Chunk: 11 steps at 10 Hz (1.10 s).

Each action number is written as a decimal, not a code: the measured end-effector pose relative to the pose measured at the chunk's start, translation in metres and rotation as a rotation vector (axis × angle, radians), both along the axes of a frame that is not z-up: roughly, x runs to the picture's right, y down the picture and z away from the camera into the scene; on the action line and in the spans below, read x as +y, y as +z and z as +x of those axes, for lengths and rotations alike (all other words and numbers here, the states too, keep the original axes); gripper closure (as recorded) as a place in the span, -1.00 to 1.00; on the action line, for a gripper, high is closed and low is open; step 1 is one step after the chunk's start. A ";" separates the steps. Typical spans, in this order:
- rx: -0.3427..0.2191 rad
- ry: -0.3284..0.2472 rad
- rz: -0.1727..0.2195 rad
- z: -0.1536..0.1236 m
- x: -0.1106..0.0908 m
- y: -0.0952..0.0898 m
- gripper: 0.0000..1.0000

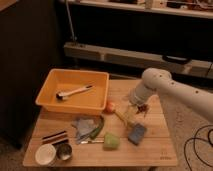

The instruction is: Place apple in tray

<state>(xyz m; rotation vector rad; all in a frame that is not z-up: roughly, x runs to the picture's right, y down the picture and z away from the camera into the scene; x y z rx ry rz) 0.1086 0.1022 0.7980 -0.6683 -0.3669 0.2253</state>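
Note:
The apple [110,106] is a small orange-red fruit on the wooden table, just off the tray's front right corner. The tray [49,86] is a big orange-yellow bin at the table's back left, with a white-handled brush [73,92] lying inside it. My gripper [132,109] hangs from the white arm [156,82] over the middle right of the table. It is a short way right of the apple and above a pale banana [122,118].
Dark grapes [144,107] lie right of the gripper. A blue sponge [136,134], a green object [111,141] and a grey cloth [84,125] sit toward the front. A white bowl [46,154] and a metal cup [64,151] stand at the front left corner.

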 end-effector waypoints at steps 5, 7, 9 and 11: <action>-0.035 0.080 0.058 0.010 -0.004 0.046 -0.49; -0.065 0.081 0.077 0.001 -0.010 0.055 -0.49; -0.079 0.088 0.077 -0.006 -0.011 0.065 -0.49; -0.110 0.100 0.058 -0.020 -0.007 0.080 -0.49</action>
